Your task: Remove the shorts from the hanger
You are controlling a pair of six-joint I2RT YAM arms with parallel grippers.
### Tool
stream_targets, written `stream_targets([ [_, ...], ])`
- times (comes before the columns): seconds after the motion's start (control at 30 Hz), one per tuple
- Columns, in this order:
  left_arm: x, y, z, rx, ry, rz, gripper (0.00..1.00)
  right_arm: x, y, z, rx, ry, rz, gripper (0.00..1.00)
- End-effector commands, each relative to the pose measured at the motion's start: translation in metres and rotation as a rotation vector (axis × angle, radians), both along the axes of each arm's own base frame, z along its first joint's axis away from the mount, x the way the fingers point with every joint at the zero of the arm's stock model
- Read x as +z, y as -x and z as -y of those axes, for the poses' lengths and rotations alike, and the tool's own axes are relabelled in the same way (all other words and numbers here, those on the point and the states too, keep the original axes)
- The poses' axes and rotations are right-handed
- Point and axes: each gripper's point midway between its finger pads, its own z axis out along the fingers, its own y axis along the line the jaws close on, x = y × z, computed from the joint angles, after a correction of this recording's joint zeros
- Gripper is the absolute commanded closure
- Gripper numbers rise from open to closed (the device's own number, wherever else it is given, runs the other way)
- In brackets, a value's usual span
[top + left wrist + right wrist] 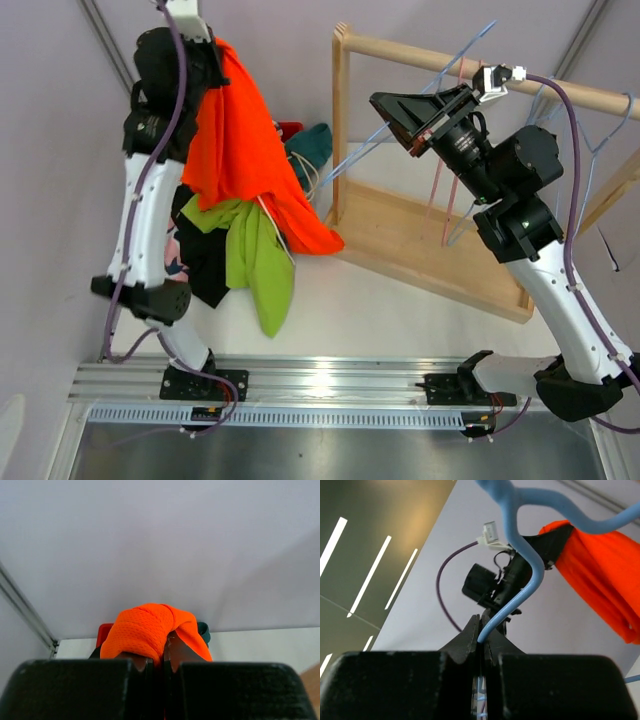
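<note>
Clamped left jaws on orange shorts [240, 150], held high at left over lime green shorts [255, 260], black shorts [205, 270] and teal shorts [312, 143] piled on surface [400, 310]. Pinched right jaws tight on blue hanger [520, 587] wire, above wooden rack [430, 255].

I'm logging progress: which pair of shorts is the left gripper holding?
The orange shorts, clamped in the left gripper and hanging from it; the green shorts and black shorts lie heaped below.
</note>
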Motion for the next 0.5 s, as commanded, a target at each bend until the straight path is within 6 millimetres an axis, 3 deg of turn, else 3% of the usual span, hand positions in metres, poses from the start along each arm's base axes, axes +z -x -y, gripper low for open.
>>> stream_targets([
  [0.0,-0.022,-0.055,0.005,-0.030,0.050,-0.032,1.00,0.008,0.008,0.016,0.008,-0.004,0.039,1.00],
  [0.07,-0.052,-0.083,-0.005,0.014,0.087,-0.088,1.00,0.006,0.008,0.018,0.013,-0.001,0.033,1.00],
  [0.1,-0.069,-0.095,-0.006,0.021,0.095,-0.123,0.94,0.005,0.008,0.019,0.012,0.001,0.032,1.00],
  [0.13,-0.103,-0.114,-0.006,0.033,0.099,-0.190,0.84,0.005,0.008,0.019,0.014,0.000,0.031,1.00],
  [0.17,-0.121,-0.122,-0.008,0.042,0.107,-0.230,0.64,0.003,0.007,0.019,0.013,0.003,0.031,1.00],
  [0.2,-0.150,-0.128,-0.007,0.052,0.114,-0.295,0.07,0.001,0.006,0.018,0.016,0.006,0.028,1.00],
  [0.23,-0.175,-0.136,-0.010,0.078,0.111,-0.346,0.01,0.000,0.005,0.017,0.016,0.007,0.027,1.00],
  [0.33,-0.208,-0.129,-0.016,0.134,0.123,-0.443,0.01,-0.004,0.000,0.013,0.025,0.009,0.016,1.00],
  [0.37,-0.202,-0.126,-0.016,0.133,0.135,-0.420,0.01,-0.005,-0.002,0.012,0.029,0.005,0.011,1.00],
  [0.4,-0.242,-0.117,-0.017,0.142,0.120,-0.499,0.01,-0.004,-0.001,0.010,0.039,0.001,0.018,1.00],
  [0.47,-0.215,-0.094,-0.019,0.126,0.151,-0.417,0.00,-0.008,-0.009,0.004,0.054,0.002,0.004,1.00],
])
